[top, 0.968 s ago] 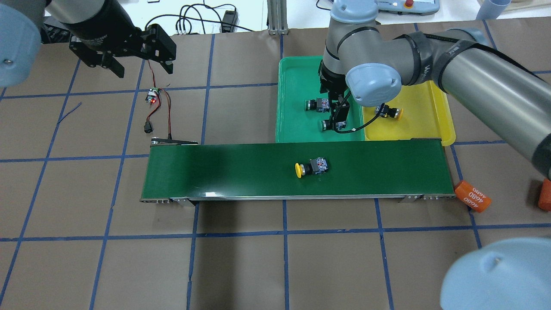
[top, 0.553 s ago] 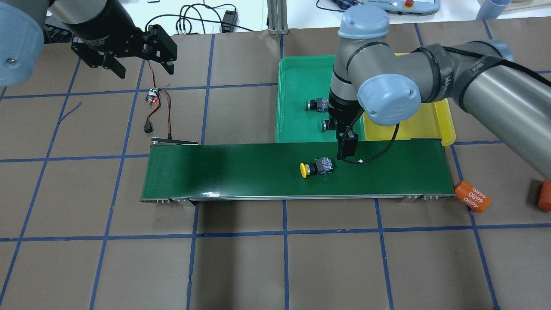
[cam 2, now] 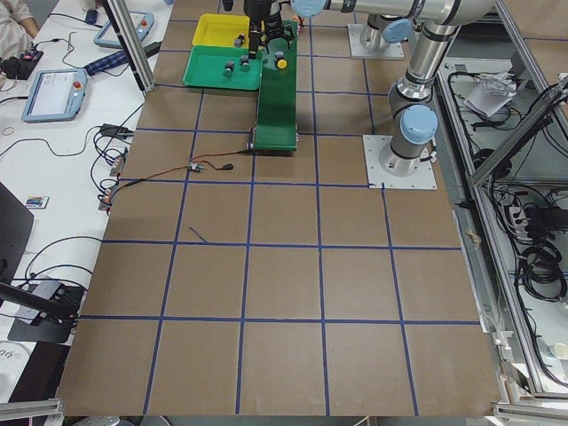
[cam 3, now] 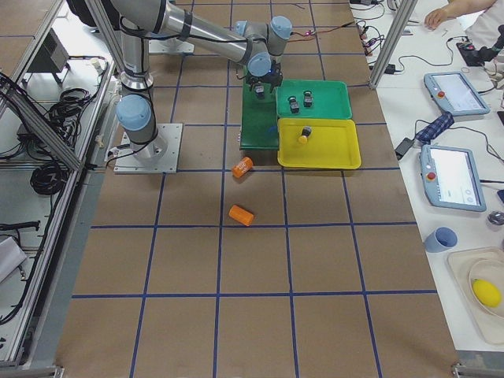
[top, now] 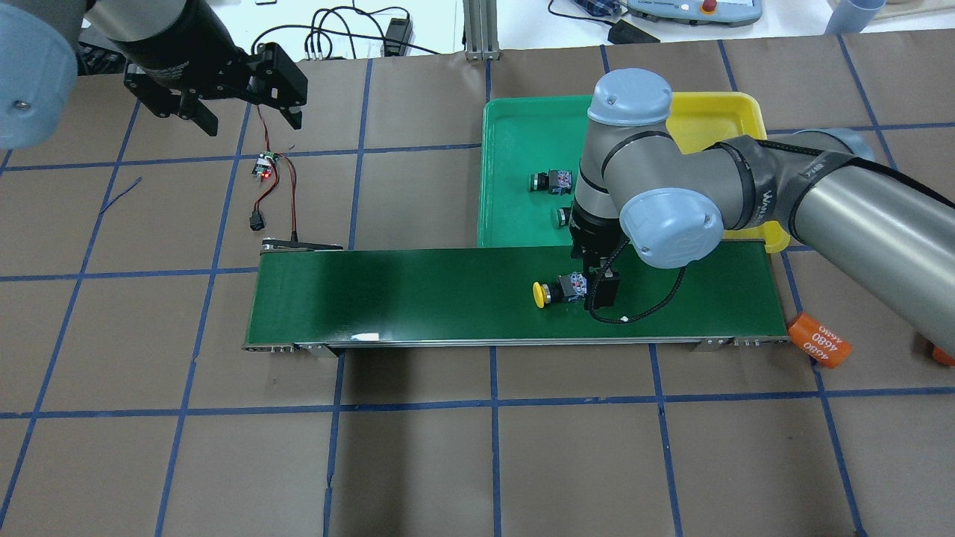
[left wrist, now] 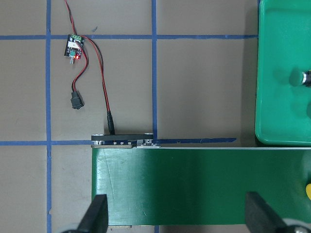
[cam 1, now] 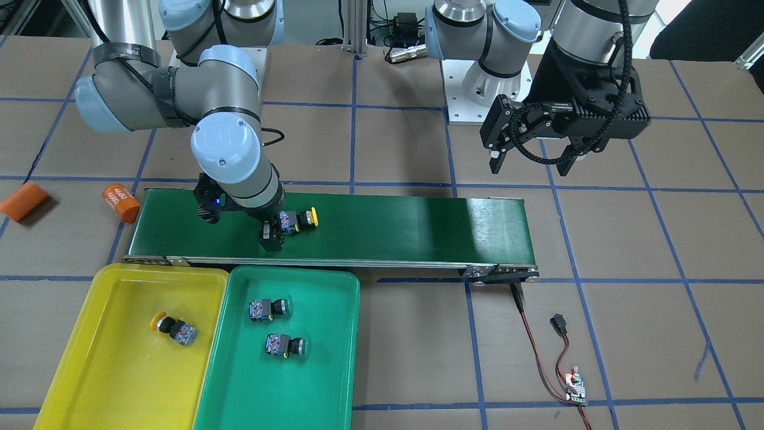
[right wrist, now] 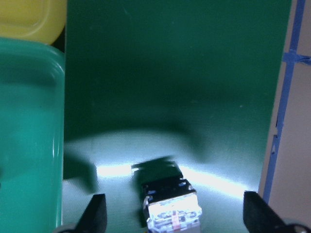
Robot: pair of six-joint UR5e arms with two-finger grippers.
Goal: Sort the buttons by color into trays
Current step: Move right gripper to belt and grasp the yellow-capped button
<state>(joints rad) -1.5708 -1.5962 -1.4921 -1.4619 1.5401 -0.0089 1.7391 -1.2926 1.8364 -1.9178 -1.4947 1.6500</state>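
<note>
A yellow button [top: 548, 293] lies on its side on the dark green conveyor belt [top: 410, 298]. My right gripper [top: 597, 280] hangs open just above it. In the right wrist view the button's grey block [right wrist: 172, 211] sits between the spread fingers [right wrist: 95, 213]. Two green buttons [cam 1: 268, 309] [cam 1: 286, 344] lie in the green tray [cam 1: 322, 376]. A second yellow button [cam 1: 173, 327] lies in the yellow tray [cam 1: 101, 370]. My left gripper [top: 246, 115] is open and empty, high over the table's far left.
Two orange cylinders [cam 1: 120, 203] [cam 1: 22, 200] lie off the belt's end by the yellow tray. A small circuit board with red and black wires [top: 262, 165] lies near the belt's other end, below the left gripper.
My right arm has swung from over the green tray to the belt, above the yellow button. That button has travelled along the belt toward the trays' end. The left arm has not moved.
</note>
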